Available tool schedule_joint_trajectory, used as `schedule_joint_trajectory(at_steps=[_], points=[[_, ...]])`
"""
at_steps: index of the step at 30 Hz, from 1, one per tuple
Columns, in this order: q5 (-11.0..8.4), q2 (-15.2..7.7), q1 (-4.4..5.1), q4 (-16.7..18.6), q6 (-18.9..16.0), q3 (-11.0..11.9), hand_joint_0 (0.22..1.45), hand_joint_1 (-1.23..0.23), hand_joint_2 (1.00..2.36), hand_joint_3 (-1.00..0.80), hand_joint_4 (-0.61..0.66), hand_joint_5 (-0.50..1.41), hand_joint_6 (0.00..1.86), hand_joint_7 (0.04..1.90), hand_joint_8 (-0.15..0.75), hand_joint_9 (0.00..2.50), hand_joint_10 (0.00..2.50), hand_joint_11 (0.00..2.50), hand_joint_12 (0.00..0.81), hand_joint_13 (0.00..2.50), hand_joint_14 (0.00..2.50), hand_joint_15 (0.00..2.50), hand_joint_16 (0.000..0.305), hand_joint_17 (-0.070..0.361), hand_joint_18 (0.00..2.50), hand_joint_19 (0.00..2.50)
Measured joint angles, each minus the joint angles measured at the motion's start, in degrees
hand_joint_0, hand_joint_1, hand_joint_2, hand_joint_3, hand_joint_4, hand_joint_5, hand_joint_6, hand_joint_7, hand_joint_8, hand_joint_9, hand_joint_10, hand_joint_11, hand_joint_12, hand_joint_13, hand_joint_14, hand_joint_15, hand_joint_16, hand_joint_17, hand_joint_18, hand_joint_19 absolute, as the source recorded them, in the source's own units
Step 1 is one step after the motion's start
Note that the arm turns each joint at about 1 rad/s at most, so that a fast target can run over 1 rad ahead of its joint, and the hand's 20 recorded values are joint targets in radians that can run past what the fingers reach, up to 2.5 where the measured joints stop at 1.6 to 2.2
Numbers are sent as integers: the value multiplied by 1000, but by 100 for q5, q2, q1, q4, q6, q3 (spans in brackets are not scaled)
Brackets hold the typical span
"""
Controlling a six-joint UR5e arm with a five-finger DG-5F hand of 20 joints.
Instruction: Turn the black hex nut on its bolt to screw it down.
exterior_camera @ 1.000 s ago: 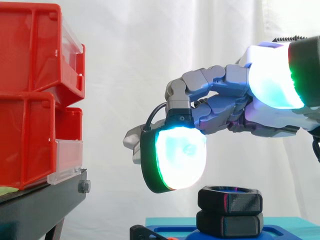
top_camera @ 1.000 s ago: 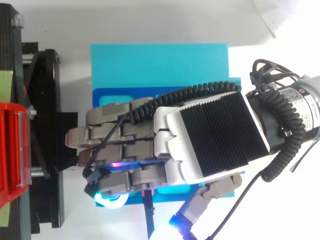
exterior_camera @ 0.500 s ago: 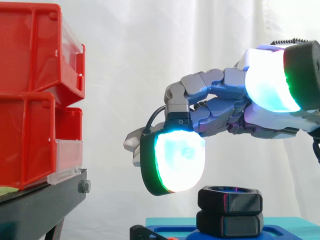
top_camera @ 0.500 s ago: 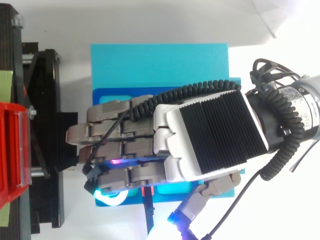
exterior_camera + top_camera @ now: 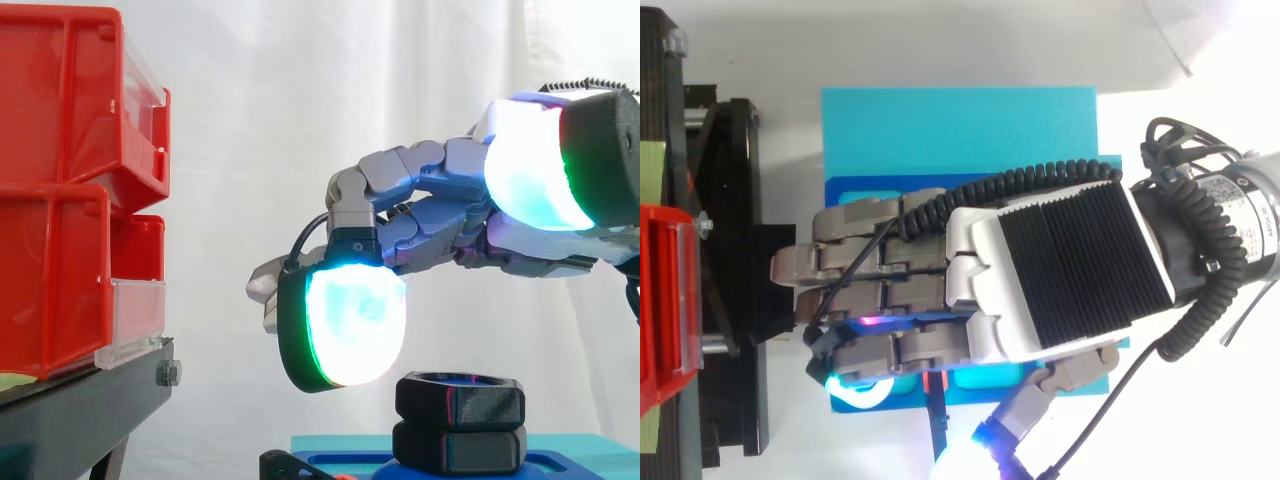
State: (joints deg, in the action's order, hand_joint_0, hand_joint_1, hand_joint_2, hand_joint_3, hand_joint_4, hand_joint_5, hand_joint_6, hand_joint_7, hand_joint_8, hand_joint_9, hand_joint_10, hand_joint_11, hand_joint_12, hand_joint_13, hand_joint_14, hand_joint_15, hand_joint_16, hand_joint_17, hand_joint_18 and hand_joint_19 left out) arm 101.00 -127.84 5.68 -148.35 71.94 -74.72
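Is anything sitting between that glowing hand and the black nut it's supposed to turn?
Nothing visible does. In the side view the hand hovers over the black hex nut, with one glowing fingertip pad lowered just left of it and only open air between them.

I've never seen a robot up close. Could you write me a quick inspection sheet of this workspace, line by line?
Surface: turquoise sheet carrying a dark blue fixture plate.
Job's things: black hexagonal nut sits atop a matching black hexagonal piece on the plate; no fingers around it.
Clutter: thin black bar jutting from the plate's edge; otherwise nothing seen.
Fingers: the hand hovers over the nut, its fingers bent downward and relaxed, holding nothing.
Cables: nothing seen of the job's.
Surroundings: red plastic bins on a black stand; white curtain behind.
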Motion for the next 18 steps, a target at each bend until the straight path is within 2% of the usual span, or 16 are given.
schedule_joint_trajectory(at_steps=[12,18], points=[[-6,0,33,-10,72,-1,472,-178,1000,-500,284,-176,502,1142,274,509,10,337,325,344,0,42,52,117,328,226],[-74,0,36,-18,66,-3,473,-178,1000,-500,291,-176,502,1141,273,510,12,328,324,344,0,39,52,117,328,227]])
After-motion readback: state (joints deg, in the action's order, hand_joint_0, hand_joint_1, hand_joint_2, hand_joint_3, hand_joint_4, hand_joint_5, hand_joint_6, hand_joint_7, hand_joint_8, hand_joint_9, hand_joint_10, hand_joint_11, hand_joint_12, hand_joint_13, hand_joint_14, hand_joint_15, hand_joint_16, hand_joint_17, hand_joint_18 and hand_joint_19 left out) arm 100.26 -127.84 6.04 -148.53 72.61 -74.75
